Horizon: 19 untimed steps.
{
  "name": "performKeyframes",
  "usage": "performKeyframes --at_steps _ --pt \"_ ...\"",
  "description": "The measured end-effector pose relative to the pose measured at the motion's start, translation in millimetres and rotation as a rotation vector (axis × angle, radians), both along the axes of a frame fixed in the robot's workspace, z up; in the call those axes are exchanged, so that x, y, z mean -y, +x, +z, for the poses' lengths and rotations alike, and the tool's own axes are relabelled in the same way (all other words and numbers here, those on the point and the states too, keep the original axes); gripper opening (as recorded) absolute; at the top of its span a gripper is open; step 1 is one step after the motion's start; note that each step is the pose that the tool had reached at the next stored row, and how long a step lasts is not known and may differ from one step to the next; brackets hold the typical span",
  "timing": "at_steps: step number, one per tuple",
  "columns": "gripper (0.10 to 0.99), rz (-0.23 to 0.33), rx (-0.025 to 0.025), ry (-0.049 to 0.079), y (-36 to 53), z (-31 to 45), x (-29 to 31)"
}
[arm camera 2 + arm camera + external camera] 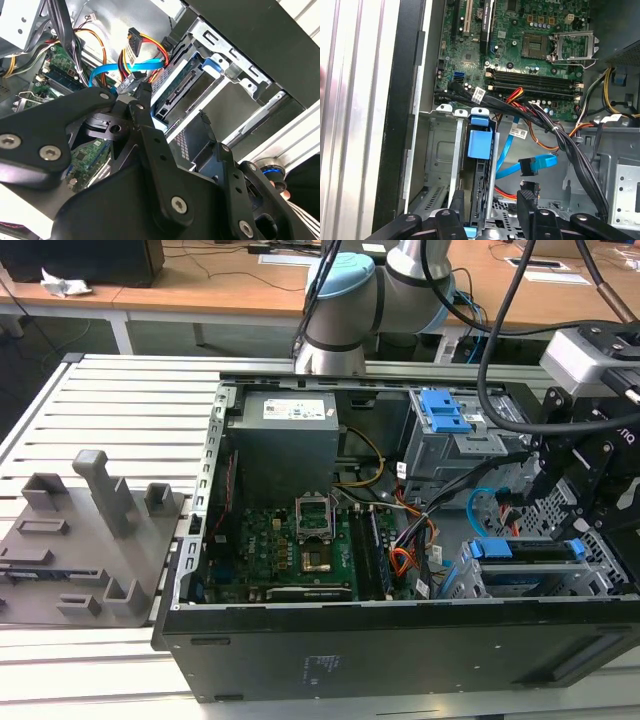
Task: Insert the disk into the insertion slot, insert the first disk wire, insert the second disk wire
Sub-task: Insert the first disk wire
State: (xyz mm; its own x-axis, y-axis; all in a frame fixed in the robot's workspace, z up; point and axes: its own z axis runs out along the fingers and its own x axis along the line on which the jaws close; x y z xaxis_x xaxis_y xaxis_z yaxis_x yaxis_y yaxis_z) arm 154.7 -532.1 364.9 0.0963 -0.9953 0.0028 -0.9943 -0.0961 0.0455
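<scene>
We're with the end effector down inside the open computer case, and its fingers are spread apart — released, gripping nothing. Right between those two fingers in the first wrist view stands the disk, edge-on in its bright blue bracket. It sits in the insertion slot, the silver cage whose walls run along either side of it. In the second wrist view we catch the same drive just beyond the fingertips, its connector edge bare and facing the loose cables. The second disk wire, that flat light-blue cable, hangs with its plug just beside the disk. It is near one finger, yet as far as we can see it touches neither the finger nor the connector. The first disk wire — orange, red and black strands running into a black plug — lies a little farther out from the fingertips, past the blue cable and apart from the disk. Beyond the end effector we see the green motherboard. The whole case rests on the slatted tabletop, with a grey fixture tray well away from the end effector.
</scene>
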Motion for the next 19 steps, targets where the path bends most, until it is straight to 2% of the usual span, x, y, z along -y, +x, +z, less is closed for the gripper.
performKeyframes --at_steps 5,19 --pt "0.541 0.0 0.0 0.0 -0.1 -0.5 -0.1" --pt "0.541 0.0 -0.0001 0.0 0.0 -9.0 0.0"
